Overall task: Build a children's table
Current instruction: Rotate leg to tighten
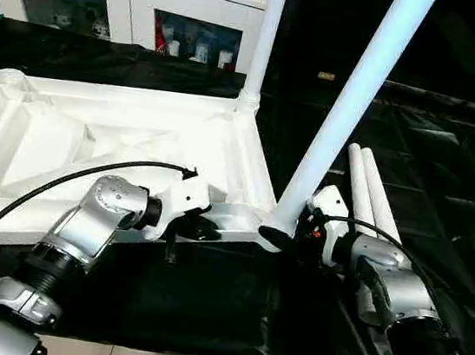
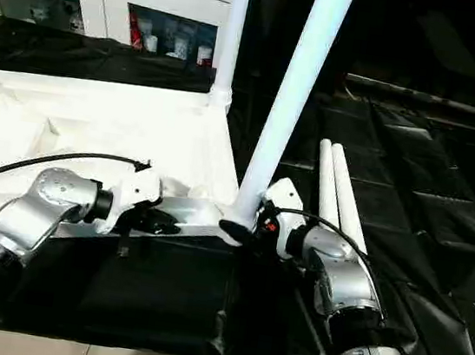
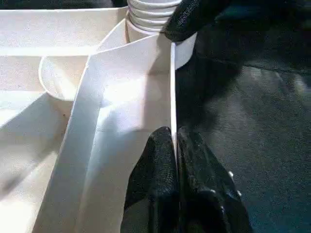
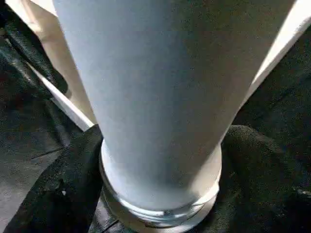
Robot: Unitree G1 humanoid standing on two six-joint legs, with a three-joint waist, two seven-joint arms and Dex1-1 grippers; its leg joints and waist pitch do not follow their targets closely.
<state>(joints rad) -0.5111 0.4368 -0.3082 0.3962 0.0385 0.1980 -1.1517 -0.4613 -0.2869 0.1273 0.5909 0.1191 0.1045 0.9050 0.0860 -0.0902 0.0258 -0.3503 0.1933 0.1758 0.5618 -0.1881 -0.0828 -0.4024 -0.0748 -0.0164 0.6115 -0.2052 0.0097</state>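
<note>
Children's table [image 1: 128, 141] upside down on black surface [image 2: 443, 213]. Left wrist view: left gripper [image 3: 175, 141] fingers clenched on thin near rim. Right wrist view: right gripper [image 1: 287, 236] fingers spread around near leg [image 4: 155, 97] base. Count: two legs socketed, two spare legs [image 1: 371, 191] lying beside.

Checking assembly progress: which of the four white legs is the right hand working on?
The leaning leg in the tabletop's near corner socket; another stands upright at the far corner, two lie loose.
</note>
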